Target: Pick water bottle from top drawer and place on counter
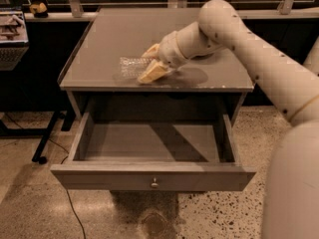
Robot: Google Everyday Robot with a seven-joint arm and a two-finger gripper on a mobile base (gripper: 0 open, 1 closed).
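The water bottle [130, 66] is a small clear crinkled plastic bottle lying on its side over the counter [109, 39], near the front left part. My gripper [151, 62] is shut on the bottle's right end, one cream finger [152, 71] in front and one behind it. The bottle is at or just above the counter surface; I cannot tell if it touches. The top drawer [149, 176] is pulled wide open below, and its grey inside holds nothing I can see. Its small round knob [154, 184] shows on the front panel.
My cream arm [249, 49] reaches in from the right over the counter. A black table leg and cable [47, 143] stand at the left on the speckled floor. An open laptop is at the far left.
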